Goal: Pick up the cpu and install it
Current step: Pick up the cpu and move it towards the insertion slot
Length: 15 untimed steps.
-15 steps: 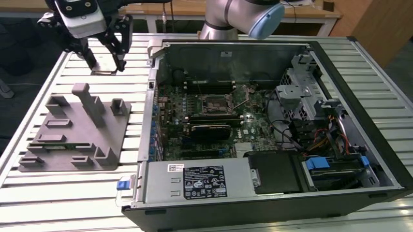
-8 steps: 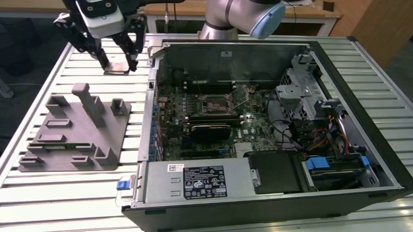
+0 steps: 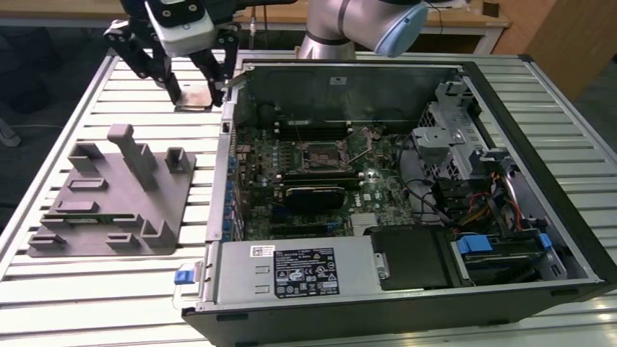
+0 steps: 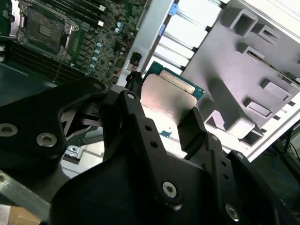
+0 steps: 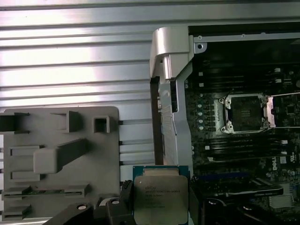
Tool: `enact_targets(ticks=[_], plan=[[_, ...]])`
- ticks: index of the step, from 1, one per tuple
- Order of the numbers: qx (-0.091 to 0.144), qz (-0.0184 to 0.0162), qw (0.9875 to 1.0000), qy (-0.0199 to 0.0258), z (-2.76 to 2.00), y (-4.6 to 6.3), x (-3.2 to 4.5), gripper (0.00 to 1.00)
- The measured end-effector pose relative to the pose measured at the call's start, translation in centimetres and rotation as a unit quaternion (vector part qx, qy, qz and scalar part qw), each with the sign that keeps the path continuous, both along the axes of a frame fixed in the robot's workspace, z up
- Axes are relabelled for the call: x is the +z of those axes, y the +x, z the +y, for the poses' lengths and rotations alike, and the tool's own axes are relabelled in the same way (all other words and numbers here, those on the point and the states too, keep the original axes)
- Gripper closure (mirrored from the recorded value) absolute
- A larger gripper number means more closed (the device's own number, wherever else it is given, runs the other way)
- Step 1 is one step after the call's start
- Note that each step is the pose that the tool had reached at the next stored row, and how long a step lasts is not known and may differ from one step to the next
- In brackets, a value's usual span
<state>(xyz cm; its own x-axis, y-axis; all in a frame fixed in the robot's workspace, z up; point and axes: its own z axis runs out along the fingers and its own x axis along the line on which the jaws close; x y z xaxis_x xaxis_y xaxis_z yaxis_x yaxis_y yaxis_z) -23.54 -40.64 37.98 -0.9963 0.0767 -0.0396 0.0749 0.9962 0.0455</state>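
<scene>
Clasping the cpu (image 5: 161, 197) in end effector (image 3: 198, 99)

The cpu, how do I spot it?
Find the big open computer case on the slatted table. Just outside its corner, at the exterior view's upper left, under the black gripper, is the cpu. It is a small flat silver square, unlike the big grey tray with blocks.
</scene>
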Motion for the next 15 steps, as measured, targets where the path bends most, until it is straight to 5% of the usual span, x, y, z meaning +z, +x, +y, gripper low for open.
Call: enact_targets(ticks=[15], plan=[[0.0, 0.0001, 1.0, 0.0, 0.0, 4.5, 0.0, 0.45]])
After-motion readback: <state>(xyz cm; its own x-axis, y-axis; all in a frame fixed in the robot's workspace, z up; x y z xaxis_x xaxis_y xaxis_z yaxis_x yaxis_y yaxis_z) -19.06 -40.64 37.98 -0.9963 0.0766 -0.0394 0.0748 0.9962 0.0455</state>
